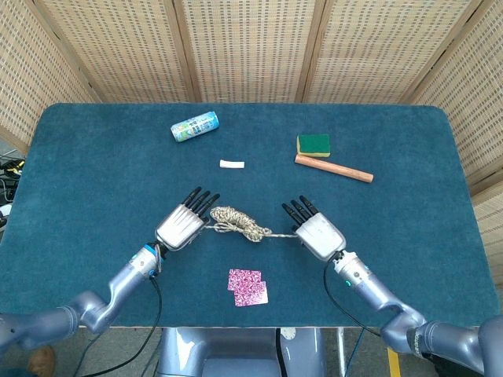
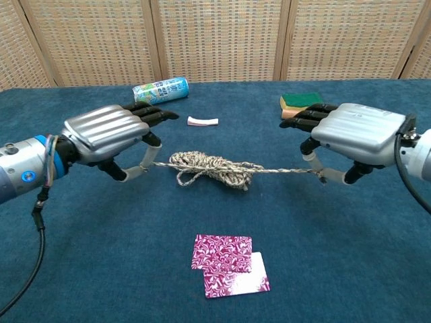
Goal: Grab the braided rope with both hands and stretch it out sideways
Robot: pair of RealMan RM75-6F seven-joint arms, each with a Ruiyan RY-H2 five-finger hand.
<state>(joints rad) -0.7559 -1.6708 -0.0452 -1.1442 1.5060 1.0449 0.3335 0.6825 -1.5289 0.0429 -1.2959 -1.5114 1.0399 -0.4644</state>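
The braided rope (image 1: 236, 222) (image 2: 212, 168) lies on the blue table as a loose beige bundle, with a thin strand running out to each side. My left hand (image 1: 183, 224) (image 2: 108, 134) pinches the left strand end between thumb and a finger, its other fingers spread. To the right of the bundle my right hand (image 1: 316, 232) (image 2: 353, 131) pinches the other strand end in the same way. Both strands look taut; the middle is still bunched.
Two pink patterned cards (image 1: 247, 286) (image 2: 229, 264) lie near the front edge below the rope. Further back are a can (image 1: 194, 126) (image 2: 160, 91) on its side, a small white piece (image 1: 231, 164), a green-yellow sponge (image 1: 313, 144) and a wooden stick (image 1: 333, 168).
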